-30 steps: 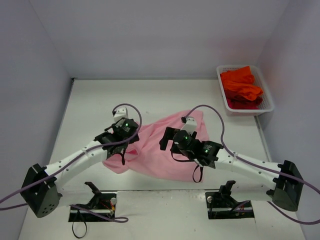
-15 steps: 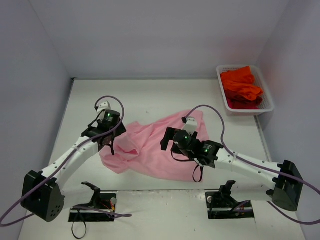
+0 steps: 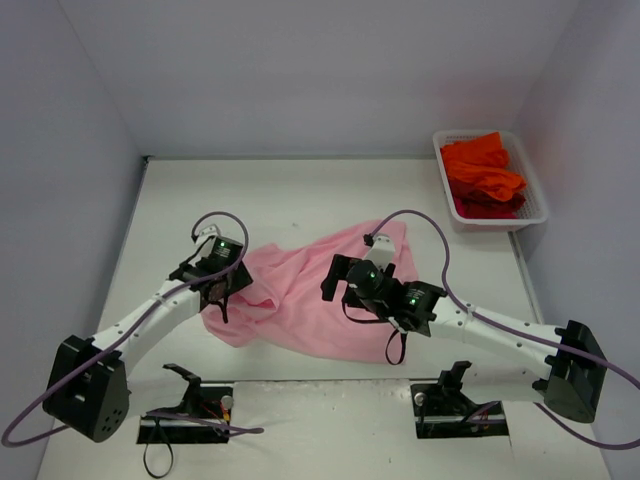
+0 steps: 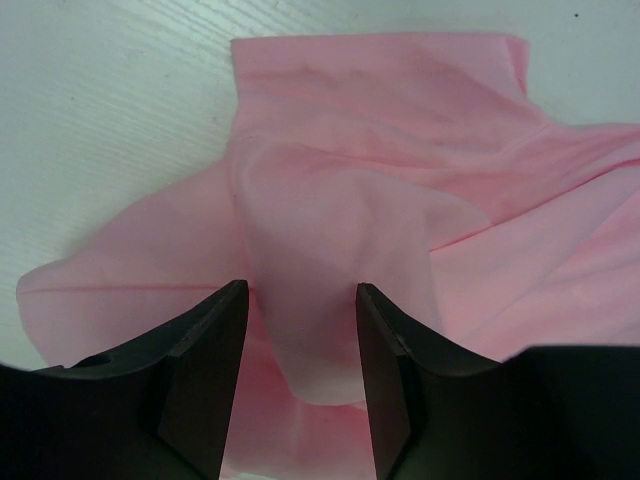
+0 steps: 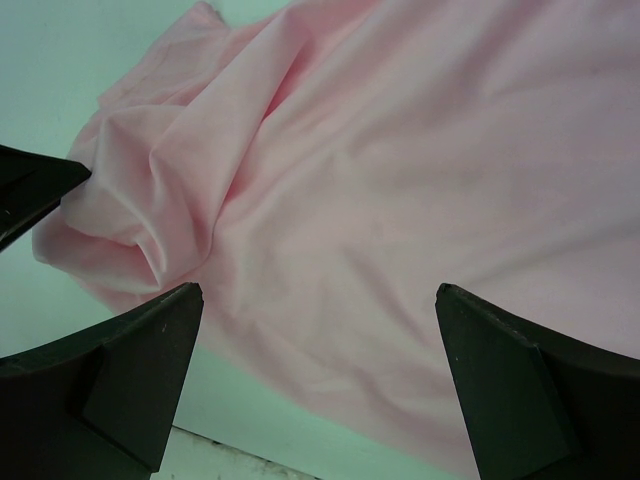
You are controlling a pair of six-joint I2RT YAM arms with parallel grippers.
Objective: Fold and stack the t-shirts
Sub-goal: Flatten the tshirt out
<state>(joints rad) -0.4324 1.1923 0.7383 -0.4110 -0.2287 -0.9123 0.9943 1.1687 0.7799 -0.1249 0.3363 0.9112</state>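
A light pink t-shirt (image 3: 300,295) lies crumpled on the white table between the arms. My left gripper (image 3: 222,290) is at its left edge. In the left wrist view the gripper (image 4: 300,290) is partly open, with a raised fold of the pink t-shirt (image 4: 340,240) between the fingers but not pinched. My right gripper (image 3: 333,278) hovers over the shirt's middle. In the right wrist view it (image 5: 318,290) is wide open and empty above the pink t-shirt (image 5: 400,180). Orange-red t-shirts (image 3: 485,175) lie piled in the basket.
A white mesh basket (image 3: 498,225) stands at the back right by the right wall. Bare white table (image 3: 300,195) lies behind the shirt and to its left. Walls close the table on three sides. Purple cables loop over both wrists.
The left gripper drew away to the back left, spreading the shirt's left part, then came back down to its left edge. The right arm has not moved.
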